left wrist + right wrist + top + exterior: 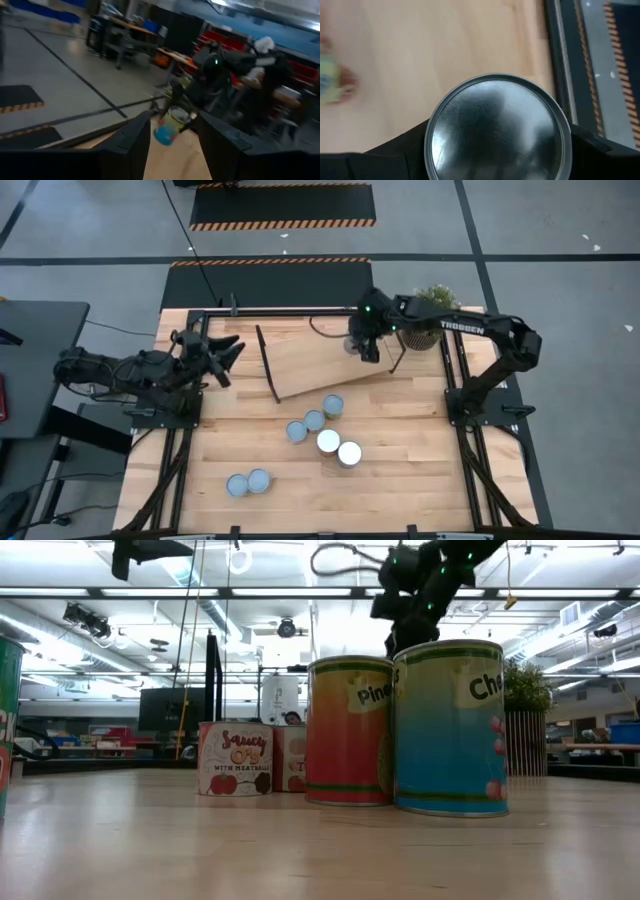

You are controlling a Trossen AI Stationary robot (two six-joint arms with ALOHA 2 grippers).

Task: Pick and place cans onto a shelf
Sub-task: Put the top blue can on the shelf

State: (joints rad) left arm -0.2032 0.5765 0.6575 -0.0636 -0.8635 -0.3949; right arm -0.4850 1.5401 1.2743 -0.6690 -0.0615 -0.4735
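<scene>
Silver-topped can (497,131) clamped between right fingers (395,150) above shelf (420,50).

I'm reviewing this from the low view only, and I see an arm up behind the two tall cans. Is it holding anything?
Observer: Yes. The right hand is closed on a can. Its wrist view shows the silvery top between the fingers.
Operator: What is under it?
Observer: The shelf. From above, the hand is over the right end of the board.
Operator: And the other arm?
Observer: The left hand is at the table's left side, open and empty. Its fingers point toward the shelf.
</scene>
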